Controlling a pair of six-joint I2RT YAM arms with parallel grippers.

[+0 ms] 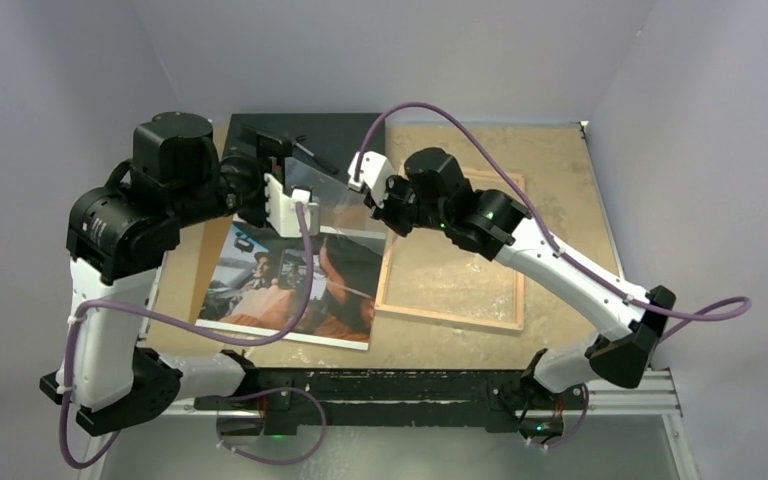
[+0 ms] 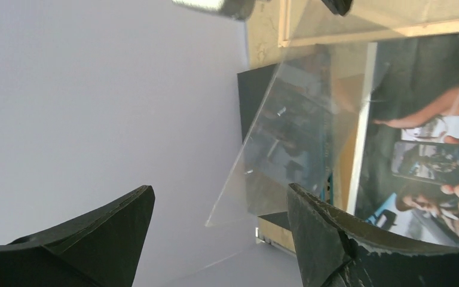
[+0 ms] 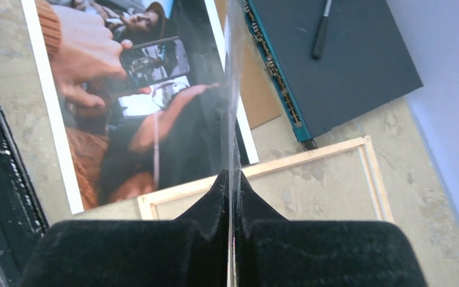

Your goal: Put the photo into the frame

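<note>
The photo [image 1: 290, 290] lies face up on the table, dark and orange with a white border, also in the wrist views [image 2: 430, 119] [image 3: 125, 107]. To its right lies the frame [image 1: 450, 318], its light wood rails showing [image 3: 311, 156] [image 2: 364, 33]. My right gripper [image 3: 231, 176] is shut on the edge of a clear sheet [image 3: 233, 89], holding it raised and on edge above the photo. The clear sheet [image 1: 330, 205] spans between both grippers. My left gripper [image 2: 219, 197] is open; the sheet's near corner [image 2: 293, 131] sits just beyond its fingertips, untouched.
A dark flat box [image 3: 340, 66] with a teal ported edge sits at the back of the table [image 1: 560, 160], a dark pen-like rod [image 3: 321, 30] on it. A brown board [image 3: 257, 89] shows beside the photo. Grey walls close in on three sides.
</note>
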